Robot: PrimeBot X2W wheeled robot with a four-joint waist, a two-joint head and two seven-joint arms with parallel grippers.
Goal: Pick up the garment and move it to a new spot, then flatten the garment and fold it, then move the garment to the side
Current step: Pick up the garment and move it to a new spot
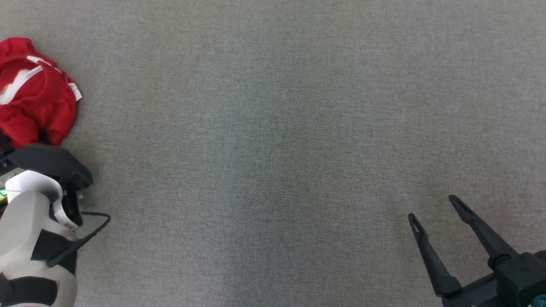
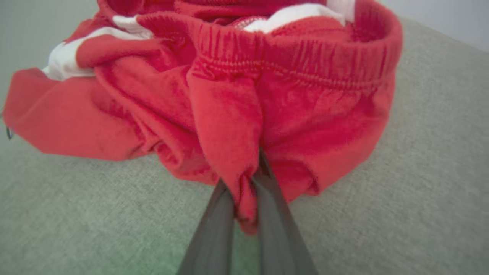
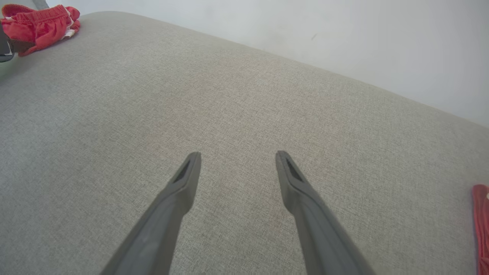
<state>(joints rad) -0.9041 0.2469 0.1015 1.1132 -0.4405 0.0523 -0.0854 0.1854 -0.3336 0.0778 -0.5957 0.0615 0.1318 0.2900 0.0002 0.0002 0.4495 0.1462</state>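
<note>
The garment [image 1: 34, 98] is a crumpled pair of red shorts with white stripes, lying at the far left of the grey cloth surface. In the left wrist view the garment [image 2: 267, 95] shows its elastic waistband on top. My left gripper [image 2: 244, 175] is shut on a fold at the garment's near lower edge, with red cloth pinched between the two dark fingers. From the head camera, my left wrist [image 1: 47, 166] covers those fingers. My right gripper [image 1: 433, 207] stands open and holds nothing at the lower right, far from the garment. The right gripper [image 3: 237, 156] also sees the garment [image 3: 38, 23] far off at its top left.
The grey fabric surface [image 1: 277, 149] stretches wide between the two arms. A pale wall [image 3: 344, 46] rises behind its far edge. A strip of something red [image 3: 481, 225] pokes in at the right edge of the right wrist view.
</note>
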